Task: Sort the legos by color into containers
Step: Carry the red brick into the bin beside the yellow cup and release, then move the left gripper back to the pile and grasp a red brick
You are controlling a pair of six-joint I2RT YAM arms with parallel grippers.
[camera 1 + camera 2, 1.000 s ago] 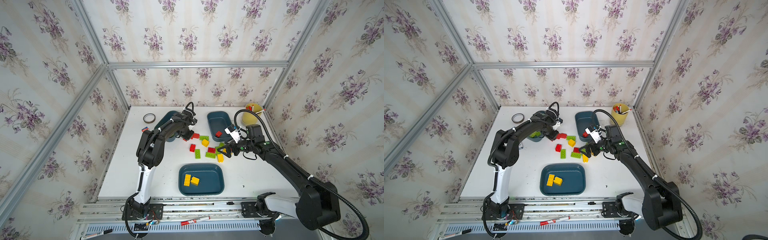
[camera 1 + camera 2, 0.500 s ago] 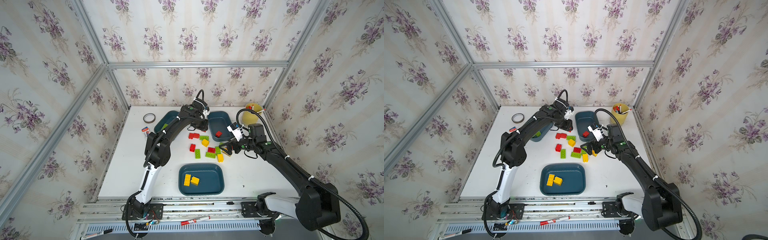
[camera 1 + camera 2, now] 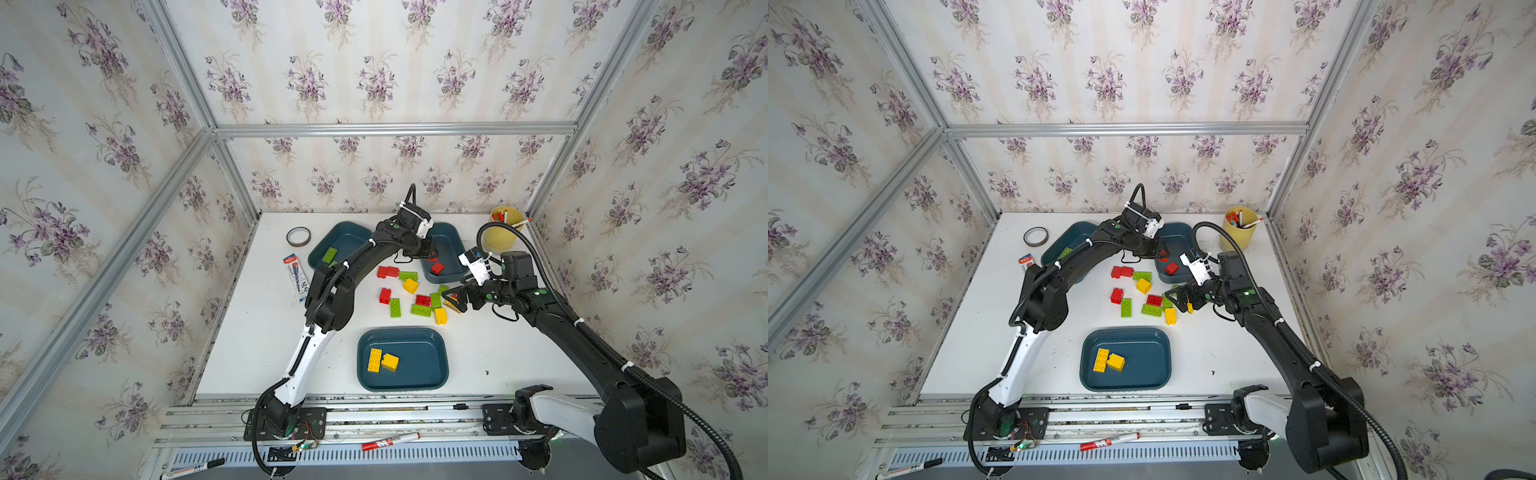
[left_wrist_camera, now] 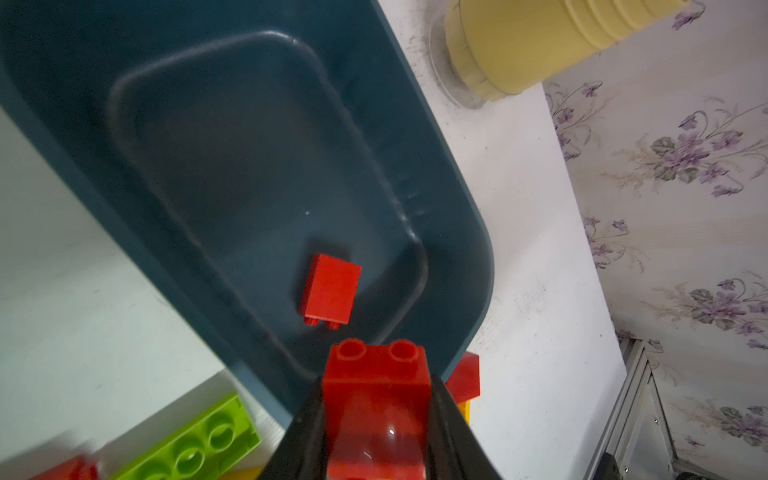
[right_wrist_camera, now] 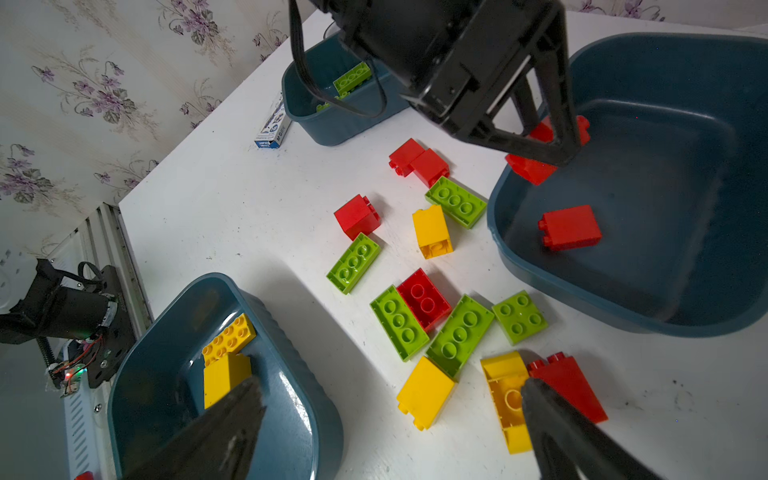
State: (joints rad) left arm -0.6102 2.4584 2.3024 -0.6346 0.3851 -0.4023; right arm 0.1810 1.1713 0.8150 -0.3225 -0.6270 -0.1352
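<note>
My left gripper (image 3: 430,253) (image 4: 376,386) is shut on a red lego (image 4: 376,374), which hangs over the near rim of the back right container (image 3: 451,239) (image 4: 457,232). One red lego (image 3: 437,269) (image 4: 331,291) lies inside it. The back left container (image 3: 345,239) holds a green lego (image 3: 329,254). Two yellow legos (image 3: 382,360) lie in the front container (image 3: 432,361). Loose red, green and yellow legos (image 3: 419,299) are scattered between the containers. My right gripper (image 3: 451,300) (image 5: 390,386) stands open just above their right end, over a yellow lego (image 5: 507,395) and a red one (image 5: 569,384).
A pale yellow cup (image 3: 505,232) with pens stands at the back right corner. A tape ring (image 3: 298,237) and a small marker box (image 3: 296,272) lie at the back left. Markers (image 3: 390,441) rest on the front rail.
My left gripper has carried the red lego rightward from beside the back left container to the back right container's rim. The right gripper has stayed open and almost still.
</note>
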